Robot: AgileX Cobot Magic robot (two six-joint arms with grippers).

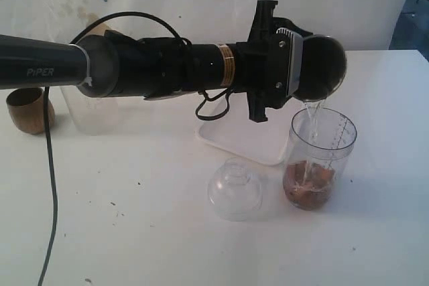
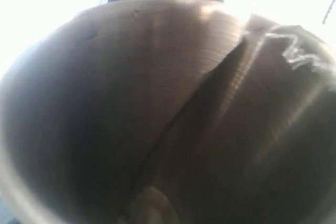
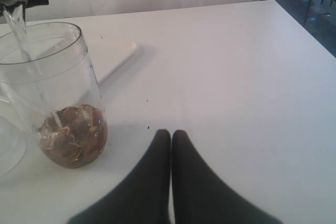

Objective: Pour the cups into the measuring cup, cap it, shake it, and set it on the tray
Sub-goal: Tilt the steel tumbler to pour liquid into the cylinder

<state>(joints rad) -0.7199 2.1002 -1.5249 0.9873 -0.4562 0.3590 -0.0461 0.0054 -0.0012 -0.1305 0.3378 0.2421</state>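
On my right wrist camera the right gripper [image 3: 171, 145] has its fingers pressed together over the bare table [image 3: 252, 77], the measuring cup [image 3: 50, 93] a little beyond it. In the exterior view a clear dome lid [image 1: 234, 189] sits nearest, lower centre, just beside the measuring cup [image 1: 320, 159], which stands upright at lower right with brown contents [image 1: 308, 185] in its bottom. Above it my left gripper [image 1: 295, 65] is clamped on the steel tumbler [image 1: 323, 68], tipped so that water [image 1: 314, 115] streams into the cup. The tray [image 1: 248, 142] lies behind the lid at centre. Far left, the brown cup [image 1: 30, 108] and what looks like the frosted cup [image 1: 90, 108] stand by the wall.
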